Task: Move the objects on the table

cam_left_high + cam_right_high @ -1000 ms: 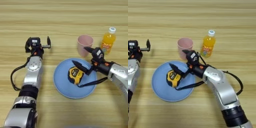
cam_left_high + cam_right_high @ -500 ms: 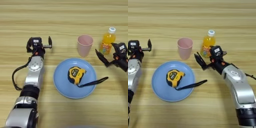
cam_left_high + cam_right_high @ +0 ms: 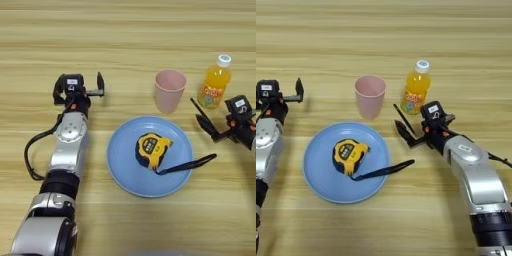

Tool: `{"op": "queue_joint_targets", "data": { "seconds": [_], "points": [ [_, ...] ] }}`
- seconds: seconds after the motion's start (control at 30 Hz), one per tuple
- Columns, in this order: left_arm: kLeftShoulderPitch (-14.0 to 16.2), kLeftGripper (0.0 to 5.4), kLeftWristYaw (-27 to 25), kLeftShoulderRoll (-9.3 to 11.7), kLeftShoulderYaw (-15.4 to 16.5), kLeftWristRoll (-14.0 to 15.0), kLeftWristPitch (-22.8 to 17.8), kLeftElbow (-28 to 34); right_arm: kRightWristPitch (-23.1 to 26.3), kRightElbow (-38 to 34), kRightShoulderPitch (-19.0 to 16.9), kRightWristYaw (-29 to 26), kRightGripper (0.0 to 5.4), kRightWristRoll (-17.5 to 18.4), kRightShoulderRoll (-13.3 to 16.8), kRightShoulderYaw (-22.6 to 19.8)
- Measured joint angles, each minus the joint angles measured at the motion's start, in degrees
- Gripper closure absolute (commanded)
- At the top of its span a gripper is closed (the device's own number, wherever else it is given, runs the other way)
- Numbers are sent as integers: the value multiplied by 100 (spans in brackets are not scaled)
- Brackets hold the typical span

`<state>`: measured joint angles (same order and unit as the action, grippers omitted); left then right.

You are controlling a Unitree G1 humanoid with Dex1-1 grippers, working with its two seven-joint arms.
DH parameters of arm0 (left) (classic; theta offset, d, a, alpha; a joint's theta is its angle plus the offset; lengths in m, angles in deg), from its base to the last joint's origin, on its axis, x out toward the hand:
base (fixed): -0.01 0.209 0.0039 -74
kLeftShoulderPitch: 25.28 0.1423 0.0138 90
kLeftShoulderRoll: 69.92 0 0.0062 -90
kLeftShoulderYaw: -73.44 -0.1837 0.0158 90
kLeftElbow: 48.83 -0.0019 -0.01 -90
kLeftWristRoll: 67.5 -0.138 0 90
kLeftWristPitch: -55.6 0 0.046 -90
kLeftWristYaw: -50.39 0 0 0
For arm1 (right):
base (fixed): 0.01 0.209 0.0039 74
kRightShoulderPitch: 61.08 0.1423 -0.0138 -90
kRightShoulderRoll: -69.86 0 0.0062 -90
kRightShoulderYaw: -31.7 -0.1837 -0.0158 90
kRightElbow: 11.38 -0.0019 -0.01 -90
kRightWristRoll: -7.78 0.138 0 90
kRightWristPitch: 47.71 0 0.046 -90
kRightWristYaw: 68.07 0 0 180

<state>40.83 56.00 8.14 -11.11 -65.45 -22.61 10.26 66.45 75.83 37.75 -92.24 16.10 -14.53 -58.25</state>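
Yellow-and-black tape measure (image 3: 349, 154) lay near the middle of a light blue plate (image 3: 318, 172), its black wrist strap (image 3: 387, 169) trailing to the right across the plate's rim and onto the wooden table (image 3: 406, 40). Behind the plate stood a pink cup (image 3: 370, 95), upright and apart from the plate. To the right of the cup, with a gap between them, stood the small orange-juice bottle (image 3: 416, 89) with its white cap on and a colourful label facing forward.

The right gripper (image 3: 401, 125) hovered just in front of and below the bottle, between the bottle and the plate's right edge. Its two black fingers (image 3: 404, 134) were spread apart, pointing left, and held nothing; they touched neither the bottle nor the strap.

The left gripper (image 3: 82, 87) rested far to the left, well apart from the plate and cup, its fingers spread wide and empty, with the silver forearm running down toward the lower left corner.
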Motion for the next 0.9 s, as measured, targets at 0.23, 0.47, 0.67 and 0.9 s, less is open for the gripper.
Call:
{"op": "queue_joint_targets", "data": {
  "seconds": [0.23, 0.47, 0.67, 0.9],
  "points": [
    [3, 0, 0, -2, -2, 0, -2, 4, 32, 501, 143, -7, 2, 8, -124, 20],
    [6, 0, 1, -8, -3, -1, -4, 28, 30, 851, 248, -14, 2, 1, -150, 26],
    [7, 0, 3, -12, -4, -1, -9, 34, 77, 1002, 258, -63, 2, 0, -175, 76],
    [7, 0, 9, -14, -4, -1, -10, 34, 152, 1072, 274, -125, 2, 5, -222, 110]
  ]
}}
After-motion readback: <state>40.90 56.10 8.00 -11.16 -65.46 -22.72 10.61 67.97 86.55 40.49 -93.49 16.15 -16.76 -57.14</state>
